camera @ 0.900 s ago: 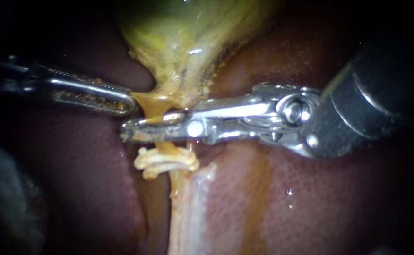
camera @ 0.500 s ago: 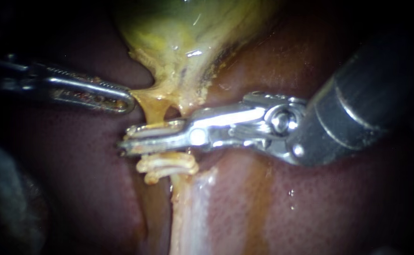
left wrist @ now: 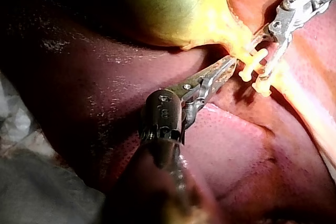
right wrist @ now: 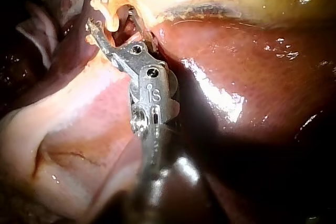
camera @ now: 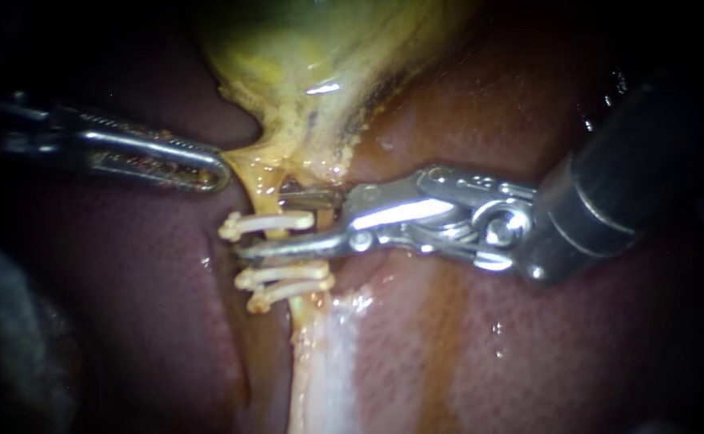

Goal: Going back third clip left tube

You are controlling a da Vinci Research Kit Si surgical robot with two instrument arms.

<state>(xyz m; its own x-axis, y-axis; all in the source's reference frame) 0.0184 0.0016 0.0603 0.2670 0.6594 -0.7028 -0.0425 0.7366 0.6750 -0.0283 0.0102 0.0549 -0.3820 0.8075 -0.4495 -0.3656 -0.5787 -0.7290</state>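
Across the tube, right instrument outstretched, jaws open

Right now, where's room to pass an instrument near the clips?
Bare liver lies below the left instrument, beside the lower clips, and below the right instrument, beside the tube. Crowded: under the gallbladder, where the right instrument's open jaws flank the top clip.

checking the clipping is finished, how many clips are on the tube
3. The upper clip sits between the open jaws of the right tool, nearest the gallbladder; the middle clip and lowest clip lie close together farther down the tube. None looks hidden.
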